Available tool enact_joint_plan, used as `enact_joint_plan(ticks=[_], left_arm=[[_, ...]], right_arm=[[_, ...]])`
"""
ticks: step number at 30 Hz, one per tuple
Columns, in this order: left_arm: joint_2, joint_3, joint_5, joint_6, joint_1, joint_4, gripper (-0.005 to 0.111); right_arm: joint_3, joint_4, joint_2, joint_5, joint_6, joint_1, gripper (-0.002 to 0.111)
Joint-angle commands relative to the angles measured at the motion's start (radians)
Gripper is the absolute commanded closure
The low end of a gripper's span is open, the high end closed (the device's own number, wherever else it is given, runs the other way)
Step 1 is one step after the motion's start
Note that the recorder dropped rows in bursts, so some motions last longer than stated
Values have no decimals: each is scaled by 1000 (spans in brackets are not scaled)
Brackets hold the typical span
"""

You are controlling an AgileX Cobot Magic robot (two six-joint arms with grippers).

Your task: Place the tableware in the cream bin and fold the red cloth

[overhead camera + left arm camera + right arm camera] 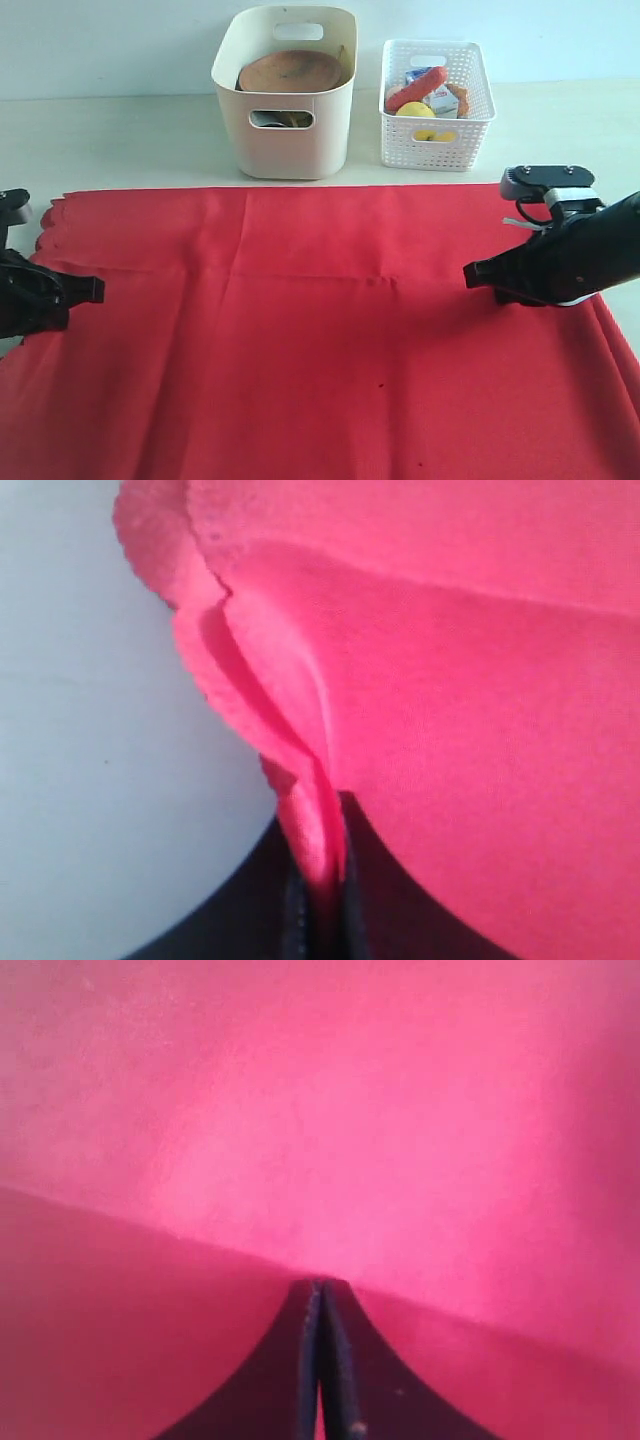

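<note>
1. Pale table (120, 130) runs under everything, with a light wall behind.
2. A red cloth (320, 340) lies spread flat from the centre down to 6 o'clock; it is plain bright red, faintly creased, with a scalloped edge at 9 o'clock.
3. Left gripper (95, 290), at 9 o'clock, has its fingers closed on a raised fold at that scalloped edge.
4. Right gripper (472, 273), at 3 o'clock, has its fingers pressed together on the cloth, with nothing between them.
5. Cream bin (285, 140), at 12 o'clock beyond the cloth, holds a brown plate (290, 70).
6. White basket (437, 140) sits at 1 o'clock, just beside the bin.
</note>
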Motion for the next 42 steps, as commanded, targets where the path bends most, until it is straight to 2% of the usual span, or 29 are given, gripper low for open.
enact_joint_plan(ticks=[1, 7, 8, 12, 16, 19, 20, 21, 22, 26, 27, 30, 36, 40, 42], left_arm=[[-63, 10, 65, -3, 61, 38, 107], [-130, -38, 145, 11, 149, 68, 107], [-140, -78, 203, 49, 154, 70, 107], [-155, -163, 315, 87, 154, 80, 107], [-223, -254, 445, 93, 149, 97, 107], [-297, -298, 485, 93, 115, 97, 107], [-324, -319, 507, 93, 75, 97, 107], [-332, -325, 509, 93, 55, 95, 107], [-346, -343, 516, 91, -1, 83, 107], [-346, -388, 516, 80, -151, 60, 107], [-339, -407, 509, 68, -215, 60, 107], [-307, -448, 489, 42, -336, 60, 107], [-81, -576, 471, -1, -603, 66, 107], [89, -747, 506, -3, -726, 76, 107], [175, -855, 571, -3, -760, 77, 107]], right_arm=[[-9, 142, 22, 96, -164, 1, 108], [-9, 404, 79, 194, -441, 30, 108], [-15, 468, 84, 192, -518, 57, 108], [-37, 468, 47, 199, -503, 70, 108], [-37, 458, -129, 85, -493, 70, 108], [-33, 418, -224, -106, -493, 70, 108], [-22, 416, -238, -215, -493, 70, 108], [-15, 416, -238, -251, -493, 70, 108], [6, 416, -229, -287, -493, 70, 108], [49, 421, -161, -290, -493, 70, 108], [56, 445, -124, -284, -491, 70, 108], [56, 471, -70, -242, -491, 70, 108], [54, 494, -169, -225, -475, 70, 108], [53, 494, -311, -230, -468, 70, 108], [53, 487, -390, -230, -468, 70, 108]])
